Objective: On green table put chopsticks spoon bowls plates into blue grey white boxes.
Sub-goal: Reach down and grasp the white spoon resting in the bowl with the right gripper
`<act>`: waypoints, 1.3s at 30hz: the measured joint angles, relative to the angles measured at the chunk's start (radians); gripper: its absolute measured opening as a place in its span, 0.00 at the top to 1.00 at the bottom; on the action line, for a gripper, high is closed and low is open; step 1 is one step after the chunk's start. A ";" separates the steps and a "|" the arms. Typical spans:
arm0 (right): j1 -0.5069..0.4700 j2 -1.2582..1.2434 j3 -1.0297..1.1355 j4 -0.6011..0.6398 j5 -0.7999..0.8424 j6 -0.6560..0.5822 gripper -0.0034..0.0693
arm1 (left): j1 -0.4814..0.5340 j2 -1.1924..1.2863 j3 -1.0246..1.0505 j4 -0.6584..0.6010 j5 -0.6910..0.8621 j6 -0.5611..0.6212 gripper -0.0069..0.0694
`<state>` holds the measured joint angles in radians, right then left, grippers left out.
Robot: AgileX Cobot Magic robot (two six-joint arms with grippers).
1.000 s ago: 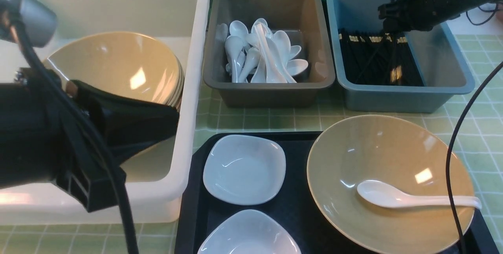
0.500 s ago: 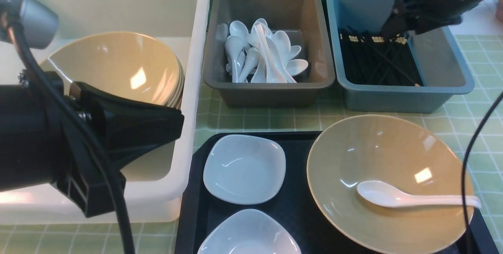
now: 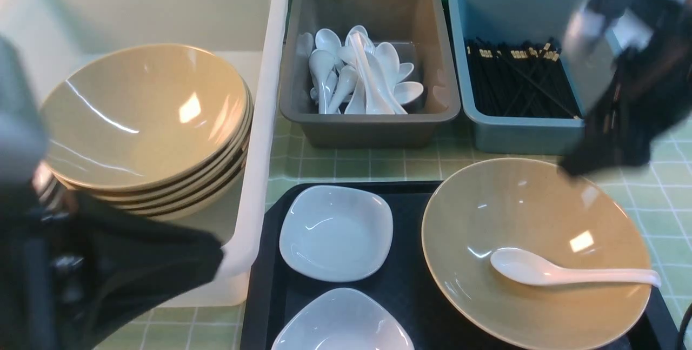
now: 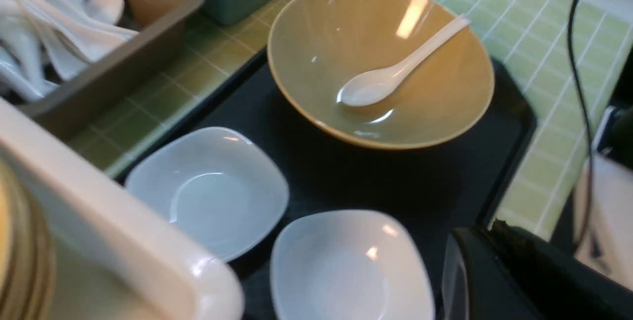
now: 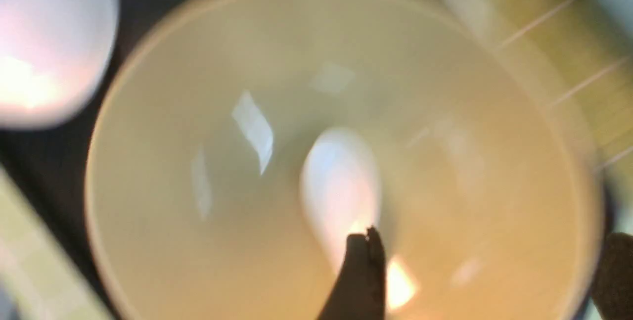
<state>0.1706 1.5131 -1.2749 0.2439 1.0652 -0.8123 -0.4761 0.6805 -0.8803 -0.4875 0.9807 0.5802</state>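
A white spoon (image 3: 540, 271) lies in a tan bowl (image 3: 513, 204) on the black tray, beside two white plates (image 3: 335, 233) (image 3: 343, 323). My right gripper (image 3: 600, 150), blurred, hangs open and empty over that bowl's far right rim. In the right wrist view its fingers (image 5: 363, 275) frame the spoon (image 5: 339, 186) and bowl (image 5: 198, 161). My left gripper (image 4: 494, 233) is shut and empty near the tray's front corner, beside a plate (image 4: 351, 265). Black chopsticks (image 3: 513, 82) lie in the blue box (image 3: 519, 136). Several bowls (image 3: 146, 123) are stacked in the white box (image 3: 270, 96).
The grey box (image 3: 373, 128) holds several white spoons. The black tray (image 3: 411, 296) sits on the green table (image 3: 367, 166) in front of the boxes. My left arm fills the lower left corner of the front view. A black cable hangs at the right in the left wrist view.
My right gripper opened over the blue box, left the chopsticks there and swung back toward the tray's bowl. My left arm drew down and back, uncovering the bowl stack.
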 joint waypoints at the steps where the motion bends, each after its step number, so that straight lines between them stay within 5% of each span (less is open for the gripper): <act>1: 0.034 0.004 0.017 -0.056 0.015 0.007 0.15 | -0.008 -0.015 0.000 0.034 0.002 -0.021 0.91; 8: 0.228 0.059 0.029 -0.321 0.043 0.050 0.15 | -0.016 -0.046 0.000 0.145 -0.006 -0.140 0.91; 28: 0.252 0.297 0.029 -0.345 0.071 0.080 0.20 | -0.018 -0.046 0.000 0.144 -0.015 -0.158 0.91; 36: 0.251 0.324 0.029 -0.349 0.075 0.080 0.48 | -0.018 -0.046 0.000 0.144 -0.003 -0.158 0.91; 39: 0.251 0.324 0.029 -0.352 0.079 0.081 0.72 | -0.018 -0.046 0.000 0.144 0.003 -0.158 0.91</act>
<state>0.4215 1.8370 -1.2460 -0.1079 1.1444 -0.7309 -0.4936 0.6342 -0.8803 -0.3438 0.9839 0.4219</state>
